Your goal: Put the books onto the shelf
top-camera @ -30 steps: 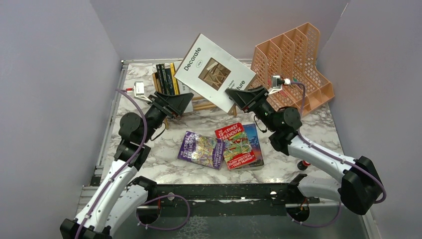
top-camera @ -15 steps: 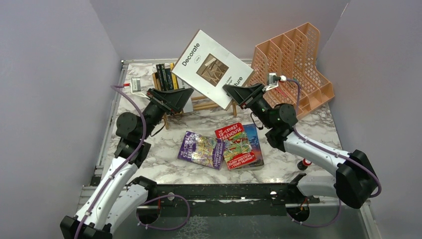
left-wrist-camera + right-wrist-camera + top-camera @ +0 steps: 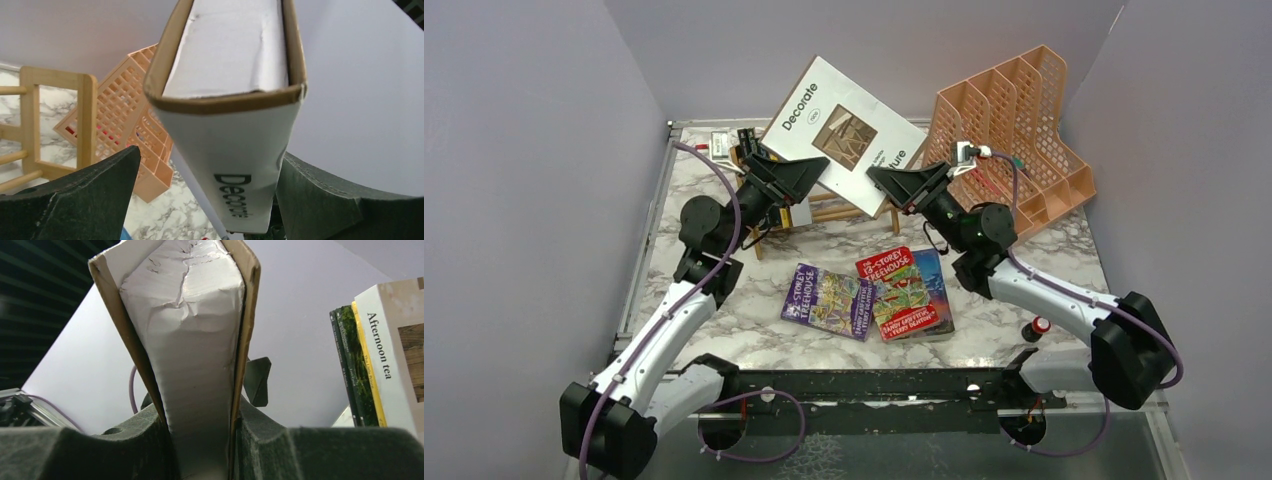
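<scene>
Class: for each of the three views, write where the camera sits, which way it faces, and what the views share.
Top external: above and behind, facing down at the table; left claw and right claw show.
Left wrist: behind the open left claw, facing the Decorate book spine and the shelf.
Right wrist: behind the right claw, facing the same book's page edge, gripped.
Shared: all show that book.

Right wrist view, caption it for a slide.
Right end effector clamps a thick white book edge-on; upright books, one titled Afternoon tea, stand at frame right.
</scene>
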Controlling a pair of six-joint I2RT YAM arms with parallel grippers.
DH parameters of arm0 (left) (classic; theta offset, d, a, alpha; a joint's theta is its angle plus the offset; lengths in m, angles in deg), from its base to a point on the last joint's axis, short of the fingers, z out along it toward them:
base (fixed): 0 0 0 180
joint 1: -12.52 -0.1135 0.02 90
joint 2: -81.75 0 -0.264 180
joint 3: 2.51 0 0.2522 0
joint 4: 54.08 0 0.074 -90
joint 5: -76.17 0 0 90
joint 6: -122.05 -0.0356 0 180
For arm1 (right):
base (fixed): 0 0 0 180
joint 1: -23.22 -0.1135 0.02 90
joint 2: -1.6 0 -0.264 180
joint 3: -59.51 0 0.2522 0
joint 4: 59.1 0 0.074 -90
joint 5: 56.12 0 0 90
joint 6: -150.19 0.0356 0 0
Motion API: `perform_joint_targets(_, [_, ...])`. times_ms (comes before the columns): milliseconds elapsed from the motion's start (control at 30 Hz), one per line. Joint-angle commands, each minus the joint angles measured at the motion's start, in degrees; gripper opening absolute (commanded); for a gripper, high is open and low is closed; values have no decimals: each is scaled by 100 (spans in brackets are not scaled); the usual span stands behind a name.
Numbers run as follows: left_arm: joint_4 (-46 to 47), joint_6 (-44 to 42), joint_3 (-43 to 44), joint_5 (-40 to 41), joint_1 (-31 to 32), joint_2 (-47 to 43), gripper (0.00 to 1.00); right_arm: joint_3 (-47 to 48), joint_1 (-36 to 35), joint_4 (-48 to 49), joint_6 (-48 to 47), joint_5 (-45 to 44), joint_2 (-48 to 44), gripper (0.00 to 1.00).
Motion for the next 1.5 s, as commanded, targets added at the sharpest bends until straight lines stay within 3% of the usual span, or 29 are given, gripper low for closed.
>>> perform_joint_targets(0, [842,289,323,47,152,154,94,62,-5,559,316,156,60,29])
perform_joint_targets(100, [879,607,325,325,348,364,76,87,-4,519,435,156,149,29])
perform_joint_targets(333, [909,282,169,1082,700,327,49,23,-4,492,546,117,272,29])
perform_joint_targets(400, [767,15,264,1040,701,342,42,-55,-4,418,438,71,223,34])
perform_joint_targets(533, [-112,-460,662,922,701,438,38,-290,-4,-222,198,-229,-80,55])
perform_joint_targets(767, [-2678,-1671,1821,1324,701,827,33,-793,-9,-1583,-353,-687,-828,75])
perform_joint_targets(967, [-4934,-2809,2963,1596,692,1715,33,-1052,-10,-3044,-936,-1260,-1633,77])
perform_joint_targets(1133, [-5610,-3196,3294,1417,692,2293,34,-947,-4,-3806,-1274,-1384,-1876,77])
perform_joint_targets(1467, [-6296,-3547,4350,2353,692,3172,34,-932,-6,-4543,-1447,-1483,-1989,77])
